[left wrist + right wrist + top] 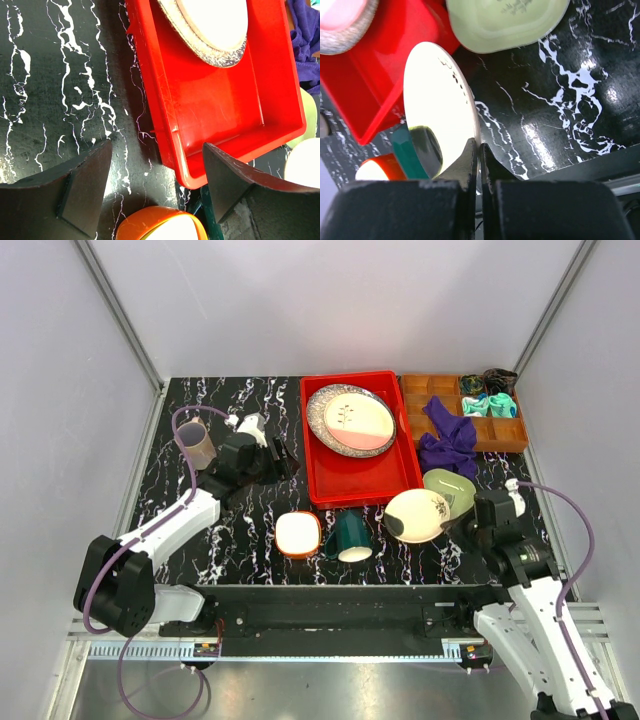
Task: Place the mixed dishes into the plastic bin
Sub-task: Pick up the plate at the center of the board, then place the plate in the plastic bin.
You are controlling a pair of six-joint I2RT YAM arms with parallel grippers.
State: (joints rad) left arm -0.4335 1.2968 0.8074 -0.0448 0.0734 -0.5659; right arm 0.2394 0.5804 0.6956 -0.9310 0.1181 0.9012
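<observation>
The red plastic bin (385, 478) holds the speckled grey plate (322, 415) with the pink-cream plate (355, 422) on it. My right gripper (452, 526) is shut on the rim of the pale yellow plate (414, 515) and holds it tilted by the bin's near right corner; the wrist view shows the grip (479, 150). The light green bowl (452, 490) sits just behind it. My left gripper (281, 458) is open and empty left of the bin (215, 115). The orange-white bowl (298, 534) and the dark green mug (350, 535) stand in front of the bin. The mauve cup (195, 445) is at the far left.
A brown compartmented tray (412, 422) stands right of the bin, with a purple cloth (448, 440) hanging over its front and teal cloths (490, 405) inside. Grey walls close in the black marbled table (250, 540) on three sides.
</observation>
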